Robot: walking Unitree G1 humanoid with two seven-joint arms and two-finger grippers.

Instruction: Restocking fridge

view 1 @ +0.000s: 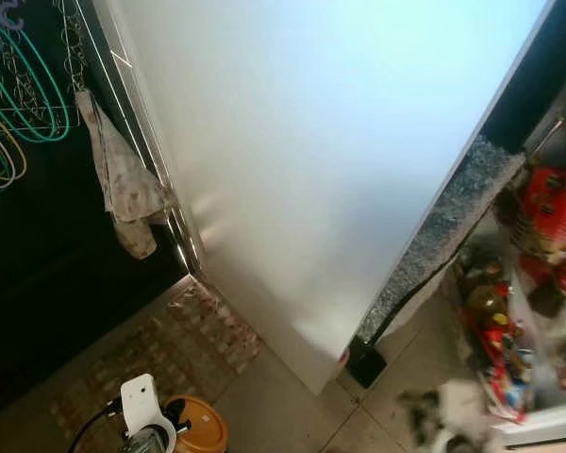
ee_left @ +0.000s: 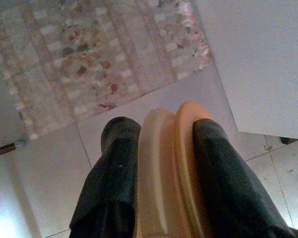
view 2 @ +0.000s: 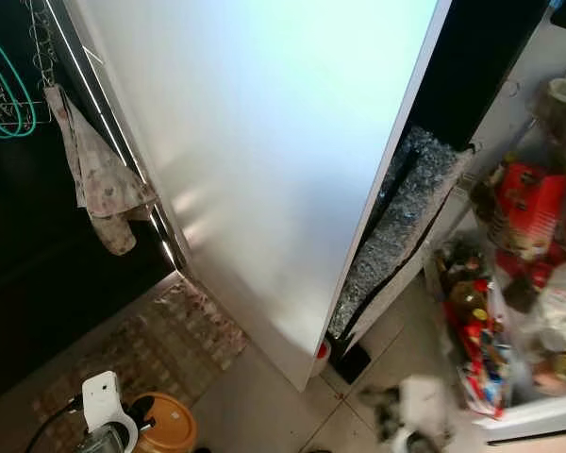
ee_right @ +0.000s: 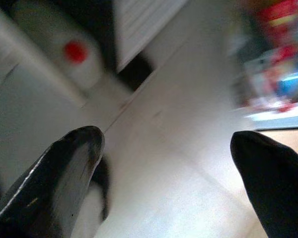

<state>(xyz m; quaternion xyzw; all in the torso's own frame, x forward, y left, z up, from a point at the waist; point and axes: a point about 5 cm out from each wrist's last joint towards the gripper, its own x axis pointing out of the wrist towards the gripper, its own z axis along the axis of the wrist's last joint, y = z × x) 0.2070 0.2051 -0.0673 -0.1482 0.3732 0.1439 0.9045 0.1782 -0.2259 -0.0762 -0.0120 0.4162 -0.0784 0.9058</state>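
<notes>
Left gripper [ee_left: 161, 173] low over the floor [ee_left: 49, 168], fingers clamped on the orange-lidded tub [ee_left: 169, 163]. Right gripper [ee_right: 164, 163] spread wide, empty (blurred). Risk: clipping the open white door [view 1: 311, 170] and dropping the tub.

From the head I see two eyes angled steeply down at the open white door [view 1: 302, 170] and tiled floor [view 1: 283, 406]; both share the door, the patterned mat [view 2: 141, 349] and the stocked shelves [view 2: 519, 283], the right eye shifted slightly; my left wrist camera looks straight down along its fingers [ee_left: 109, 183] at mat and tile, close above the floor; my right wrist camera faces low across the floor, blurred, toward the fridge base [ee_right: 79, 54].
</notes>
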